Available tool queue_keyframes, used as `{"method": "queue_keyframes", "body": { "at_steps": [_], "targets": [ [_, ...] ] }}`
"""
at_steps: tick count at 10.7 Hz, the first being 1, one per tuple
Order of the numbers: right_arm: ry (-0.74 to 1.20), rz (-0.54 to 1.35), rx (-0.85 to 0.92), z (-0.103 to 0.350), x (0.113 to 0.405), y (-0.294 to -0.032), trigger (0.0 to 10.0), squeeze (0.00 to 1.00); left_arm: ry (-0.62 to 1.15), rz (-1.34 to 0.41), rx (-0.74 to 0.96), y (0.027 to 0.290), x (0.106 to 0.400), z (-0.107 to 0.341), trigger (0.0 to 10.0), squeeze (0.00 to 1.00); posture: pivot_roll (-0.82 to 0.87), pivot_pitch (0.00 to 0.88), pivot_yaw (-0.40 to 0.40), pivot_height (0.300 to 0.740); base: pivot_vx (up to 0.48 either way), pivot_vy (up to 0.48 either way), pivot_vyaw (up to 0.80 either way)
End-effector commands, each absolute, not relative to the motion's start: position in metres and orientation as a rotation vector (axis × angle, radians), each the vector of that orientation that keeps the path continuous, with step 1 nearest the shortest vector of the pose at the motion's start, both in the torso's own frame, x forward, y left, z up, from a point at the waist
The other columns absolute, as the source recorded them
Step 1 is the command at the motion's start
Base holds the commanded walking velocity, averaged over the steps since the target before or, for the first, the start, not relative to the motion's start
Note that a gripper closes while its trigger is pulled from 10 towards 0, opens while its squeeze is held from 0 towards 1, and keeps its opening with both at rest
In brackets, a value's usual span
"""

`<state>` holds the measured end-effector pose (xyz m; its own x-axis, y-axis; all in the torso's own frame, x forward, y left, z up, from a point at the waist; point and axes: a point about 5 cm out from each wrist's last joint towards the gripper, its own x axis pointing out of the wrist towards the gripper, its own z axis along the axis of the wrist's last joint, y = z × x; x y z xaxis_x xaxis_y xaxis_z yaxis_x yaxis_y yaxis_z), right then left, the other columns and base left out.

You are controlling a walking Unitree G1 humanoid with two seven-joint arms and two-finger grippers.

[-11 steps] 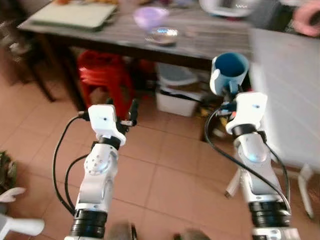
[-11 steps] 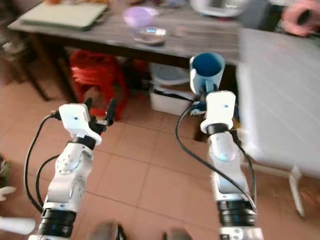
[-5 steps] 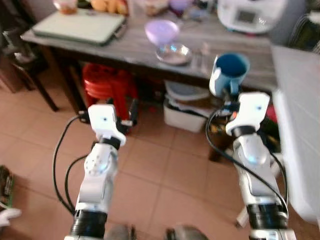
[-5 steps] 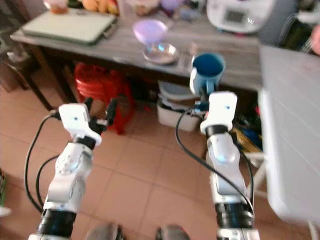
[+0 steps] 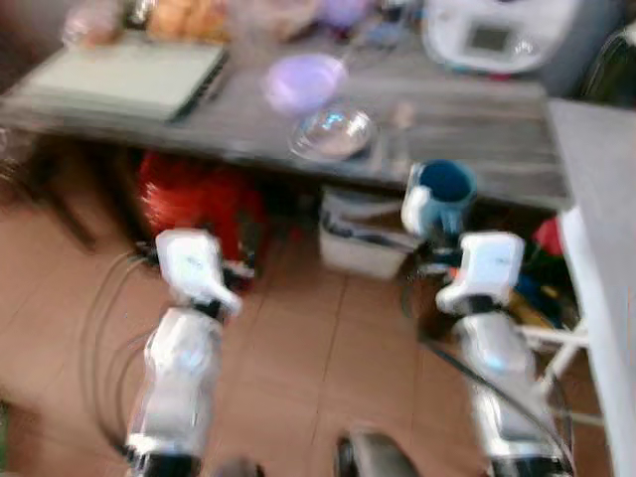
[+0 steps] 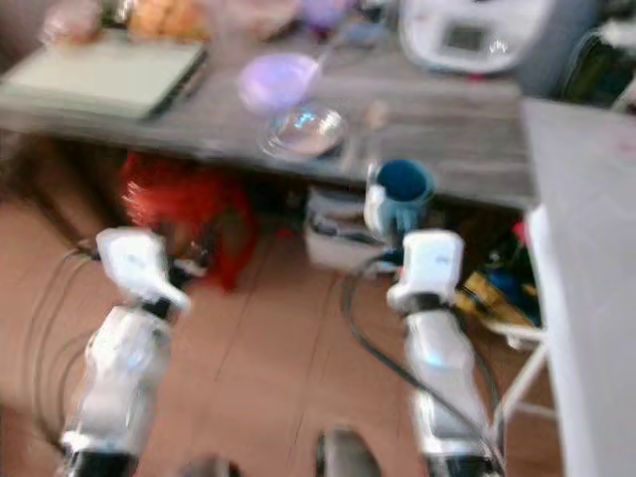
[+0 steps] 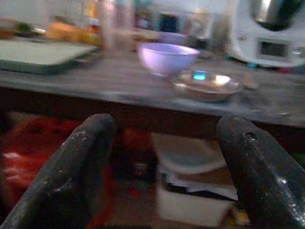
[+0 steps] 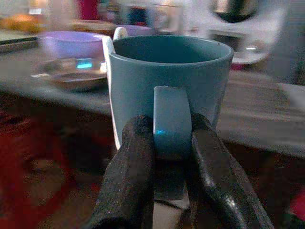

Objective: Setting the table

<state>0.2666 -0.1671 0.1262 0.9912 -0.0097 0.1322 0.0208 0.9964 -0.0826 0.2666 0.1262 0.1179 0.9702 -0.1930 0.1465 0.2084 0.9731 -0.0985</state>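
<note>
While the head views are blurred, the main layout reads clearly enough. Left eye view: a grey wooden table [image 5: 467, 119] runs across the top. On it sit a lilac bowl [image 5: 303, 82], a shallow metal dish [image 5: 333, 132] just in front of it, a flat pale green board [image 5: 114, 79] toward the robot's left, and a white appliance [image 5: 497, 35] at the far right. A red stool [image 5: 199, 204] and a white storage box [image 5: 363, 234] stand under the table. The right end effector [image 5: 444, 234] holds a blue mug [image 5: 437, 199] upright, in front of the table edge and not on the table. The left arm is raised over the tiled floor [image 5: 298, 368], its fingers too blurred to read here.

Right eye view: same scene; mug [image 6: 397, 196] sits above the right wrist block, below the dish.

Left wrist view: left end effector [image 7: 162, 143] spread wide, nothing between its fingers [image 7: 81, 162]; bowl and dish lie beyond on the table.

Right wrist view: both black fingers [image 8: 133, 162] pinch the mug's handle [image 8: 170, 124] from either side, mug upright, rim level.
</note>
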Motion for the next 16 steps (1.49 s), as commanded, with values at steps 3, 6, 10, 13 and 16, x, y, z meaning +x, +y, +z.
{"method": "queue_keyframes", "body": {
  "at_steps": [3,6,10,13,16],
  "targets": [
    [-0.224,0.008,-0.080,0.149,0.273,-0.159,10.0,0.00,-0.156,-0.199,-0.102,0.130,0.268,0.126,10.0,0.00,-0.03,0.101,-0.007,0.740,0.480,0.000,-0.27],
    [-0.282,0.036,-0.119,0.161,0.279,-0.155,10.0,0.00,-0.152,-0.198,-0.102,0.130,0.267,0.126,10.0,0.00,-0.03,0.105,-0.004,0.740,0.480,0.000,0.00],
    [-0.304,0.029,-0.135,0.166,0.286,-0.156,10.0,0.00,-0.194,-0.161,-0.135,0.135,0.265,0.139,10.0,0.00,-0.02,0.115,-0.004,0.740,0.240,0.000,0.00],
    [-0.322,0.084,-0.127,0.175,0.301,-0.156,10.0,0.00,-0.155,-0.094,-0.062,0.156,0.252,0.128,10.0,0.00,0.00,0.139,-0.002,0.740,0.000,0.000,0.00],
    [-0.334,0.142,-0.121,0.185,0.321,-0.158,10.0,0.00,-0.137,-0.082,-0.040,0.162,0.245,0.127,10.0,0.00,0.02,0.164,0.000,0.740,0.000,0.000,0.00]
  ]
}}
